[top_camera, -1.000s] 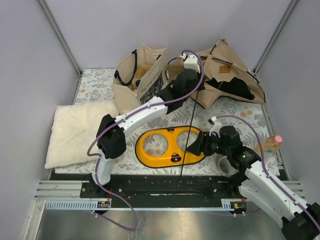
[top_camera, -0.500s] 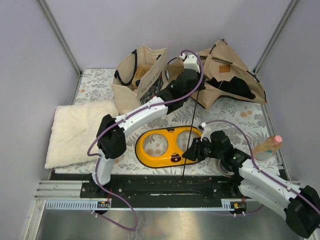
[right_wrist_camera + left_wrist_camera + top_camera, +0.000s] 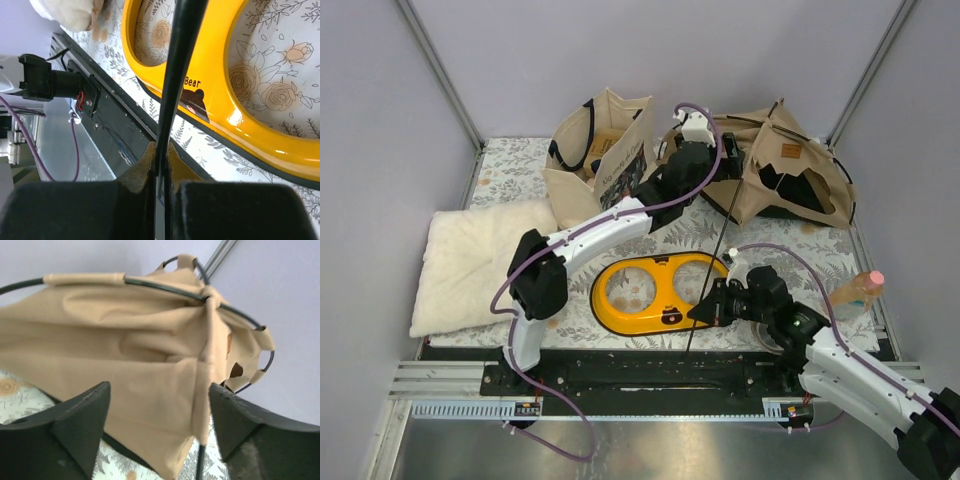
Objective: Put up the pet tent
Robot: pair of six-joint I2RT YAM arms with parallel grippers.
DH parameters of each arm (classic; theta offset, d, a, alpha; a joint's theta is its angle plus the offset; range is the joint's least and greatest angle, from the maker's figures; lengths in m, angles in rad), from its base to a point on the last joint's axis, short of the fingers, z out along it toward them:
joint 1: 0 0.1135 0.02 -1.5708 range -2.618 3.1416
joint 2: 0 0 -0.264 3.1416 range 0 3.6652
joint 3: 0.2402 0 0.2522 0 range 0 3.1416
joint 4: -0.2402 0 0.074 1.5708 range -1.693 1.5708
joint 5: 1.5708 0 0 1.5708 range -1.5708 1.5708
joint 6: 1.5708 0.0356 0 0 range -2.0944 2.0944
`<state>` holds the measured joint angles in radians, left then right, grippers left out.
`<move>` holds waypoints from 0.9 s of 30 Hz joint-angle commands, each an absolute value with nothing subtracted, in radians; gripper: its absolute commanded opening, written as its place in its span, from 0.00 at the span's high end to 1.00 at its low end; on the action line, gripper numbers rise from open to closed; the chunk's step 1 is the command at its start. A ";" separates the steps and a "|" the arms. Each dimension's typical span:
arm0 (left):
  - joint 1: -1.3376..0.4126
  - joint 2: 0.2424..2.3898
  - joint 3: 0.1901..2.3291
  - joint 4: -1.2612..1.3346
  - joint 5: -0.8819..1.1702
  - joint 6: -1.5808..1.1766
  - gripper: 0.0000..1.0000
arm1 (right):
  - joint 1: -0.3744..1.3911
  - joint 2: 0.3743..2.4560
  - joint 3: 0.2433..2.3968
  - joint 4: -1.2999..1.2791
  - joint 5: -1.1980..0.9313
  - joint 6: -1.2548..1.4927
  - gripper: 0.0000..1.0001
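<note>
The pet tent [image 3: 790,175], tan canvas on thin black poles, lies slumped at the back right. My left gripper [image 3: 730,165] hovers at its left side, open. In the left wrist view the canvas [image 3: 150,355] fills the frame beyond the gripper [image 3: 157,415], whose fingers [image 3: 75,430] stand wide apart and hold nothing. A loose thin black pole [image 3: 720,250] slants from the tent toward the table's near edge. My right gripper [image 3: 700,312] is shut on the lower part of the pole [image 3: 175,75], which sits pinched between the pads of the gripper [image 3: 160,160].
A beige tote bag [image 3: 595,155] stands at the back, just left of the left gripper. A cream fluffy pillow [image 3: 480,260] lies at the left. A yellow two-hole bowl stand [image 3: 660,290] lies under the pole. A bottle [image 3: 855,290] and a tape roll [image 3: 770,332] sit at the right.
My left gripper has opened and let go of the pole. The tent has shifted right and sagged a little. My right gripper has shut on the pole's lower part.
</note>
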<state>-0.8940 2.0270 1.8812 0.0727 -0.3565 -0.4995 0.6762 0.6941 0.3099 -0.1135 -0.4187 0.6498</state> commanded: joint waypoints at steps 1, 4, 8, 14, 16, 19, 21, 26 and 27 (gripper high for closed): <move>-0.884 1.873 1.821 0.124 -0.370 -0.509 0.07 | 0.683 0.628 0.397 -0.244 -0.359 0.695 1.00; -0.877 1.778 1.754 0.100 -0.374 -0.492 0.04 | 0.681 0.606 0.436 -0.290 -0.348 0.721 1.00; -0.855 1.631 1.567 0.077 -0.368 -0.497 0.04 | 0.683 0.601 0.488 -0.279 -0.371 0.778 1.00; -0.758 1.399 1.156 0.199 -0.154 -0.466 0.13 | 0.683 0.652 0.581 -0.278 -0.402 0.860 1.00; -0.750 1.361 1.033 0.273 -0.112 -0.442 0.14 | 0.683 0.663 0.609 -0.275 -0.407 0.876 1.00; -0.752 1.359 0.890 0.363 -0.040 -0.436 0.14 | 0.681 0.679 0.650 -0.275 -0.402 0.896 1.00; -0.753 1.394 0.827 0.438 -0.005 -0.460 0.08 | 0.683 0.690 0.678 -0.273 -0.399 0.913 1.00; -0.775 1.526 0.752 0.717 0.096 -0.549 0.01 | 0.681 0.721 0.747 -0.267 -0.397 0.945 1.00; -0.778 1.564 0.762 0.745 0.116 -0.569 0.01 | 0.683 0.730 0.765 -0.271 -0.396 0.946 1.00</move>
<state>-0.7620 1.4879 0.7509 0.4255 -0.0101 -0.4995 0.6762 0.7120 0.6750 -0.3050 -0.3866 0.9260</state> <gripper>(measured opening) 0.988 0.061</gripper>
